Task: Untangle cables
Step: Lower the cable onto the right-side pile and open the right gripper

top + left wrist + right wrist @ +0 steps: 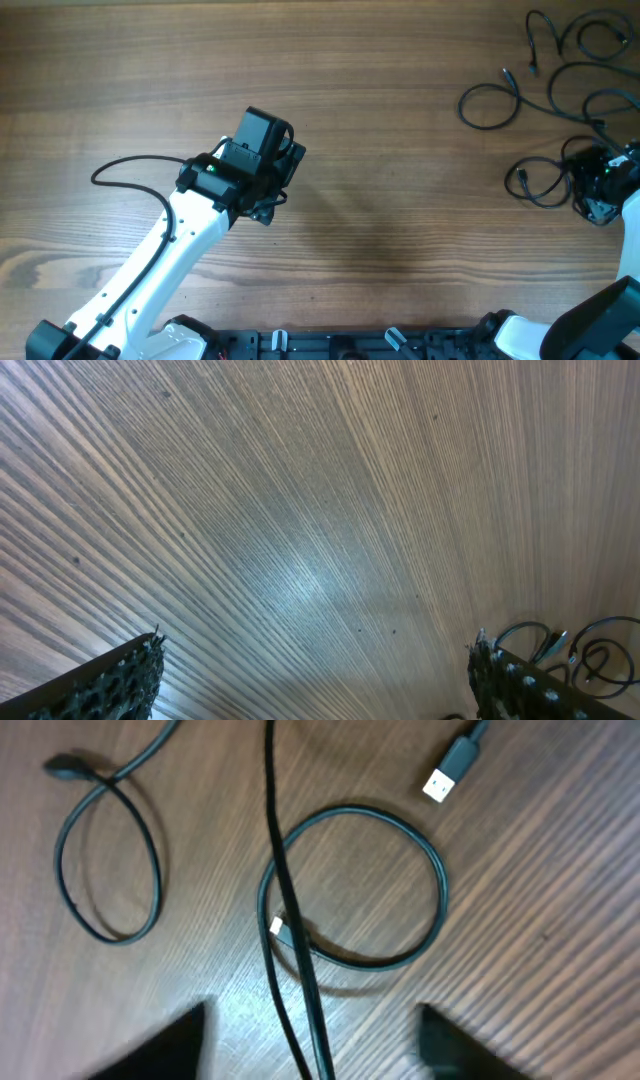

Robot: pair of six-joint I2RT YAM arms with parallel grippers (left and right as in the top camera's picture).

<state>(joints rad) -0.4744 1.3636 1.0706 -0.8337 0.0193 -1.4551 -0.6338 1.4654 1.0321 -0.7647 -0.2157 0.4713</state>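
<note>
Cables (560, 90) looped at tabletop's (400, 120) far right corner; right claw (312, 1012) released over one loop (440, 900), left claw (315, 648) released too. Pinch one strand only, pull clear slowly.

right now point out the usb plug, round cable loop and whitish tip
usb plug (447, 772), right wrist view, middle of plug head
round cable loop (441, 888), right wrist view, right-hand arc
whitish tip (277, 927), right wrist view, its pale end
</note>
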